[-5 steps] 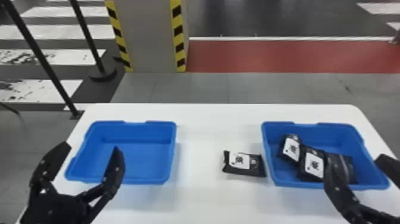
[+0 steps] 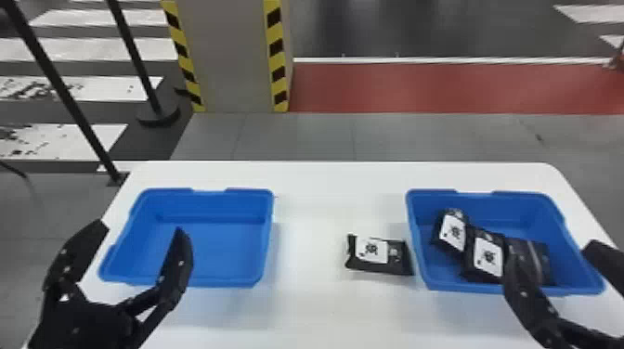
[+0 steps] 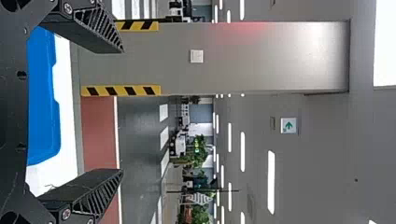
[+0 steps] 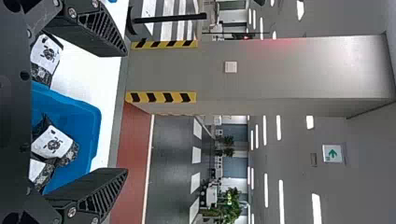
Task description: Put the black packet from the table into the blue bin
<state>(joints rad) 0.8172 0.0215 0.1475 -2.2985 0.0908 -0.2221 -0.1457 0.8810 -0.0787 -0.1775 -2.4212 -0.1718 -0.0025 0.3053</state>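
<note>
The black packet (image 2: 378, 254) lies flat on the white table, label up, close beside the left wall of the right blue bin (image 2: 487, 288). That bin holds several black packets. My right gripper (image 2: 552, 262) is open above the bin's front right part; in the right wrist view the same gripper (image 4: 127, 112) has nothing between its spread fingers, and the table packet (image 4: 45, 58) shows beyond one of them. My left gripper (image 2: 139, 227) stands open over the front left of the other blue bin (image 2: 204, 250); the left wrist view shows this gripper (image 3: 123, 111) with its fingers wide apart.
White table (image 2: 315, 306) lies between the two bins, and the left bin has nothing in it. Behind the table stand a pillar (image 2: 234, 55) with striped edges and black posts (image 2: 134, 55) on the floor.
</note>
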